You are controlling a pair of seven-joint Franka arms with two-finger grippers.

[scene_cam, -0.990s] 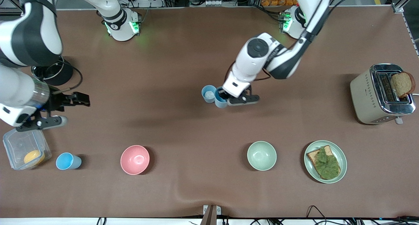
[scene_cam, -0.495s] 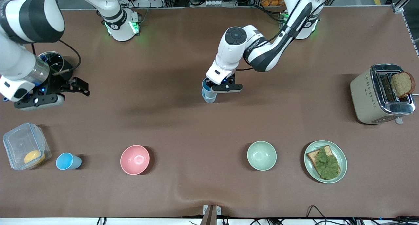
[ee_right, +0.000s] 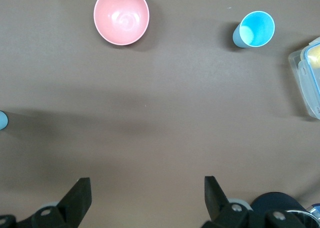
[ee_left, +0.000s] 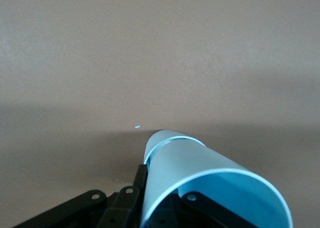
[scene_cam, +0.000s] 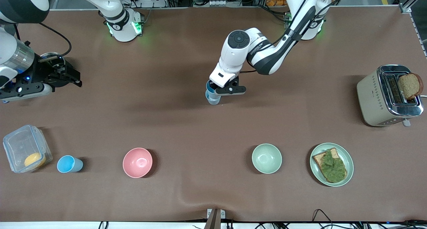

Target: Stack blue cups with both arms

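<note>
Nearest the front camera, toward the right arm's end of the worktop (scene_cam: 186,129), a lone blue cup (scene_cam: 69,164) is seen upright, between a clear lidded box (scene_cam: 26,153) and the pink bowl (scene_cam: 137,162); the pale green bowl (scene_cam: 266,158) and a plate with toast and greens (scene_cam: 331,164) lie in the same row toward the left arm's end. Farther from the camera, at mid-worktop, a stacked pair of blue cups (scene_cam: 211,95) is shown; the upper cup (ee_left: 200,183) appears nested into the lower and is gripped by the left tool (scene_cam: 223,89), one finger inside the wall and one outside. Whether the upper cup is fully seated cannot be told. The right tool (scene_cam: 68,76) is held over bare worktop near a dark round object (scene_cam: 50,57), its fingers (ee_right: 77,200) spread wide and empty. The cups are judged light, thin-walled, stiff and smooth, easily tipped or slid; a hold across the rim wall is judged best, with modest force to avoid slipping.
</note>
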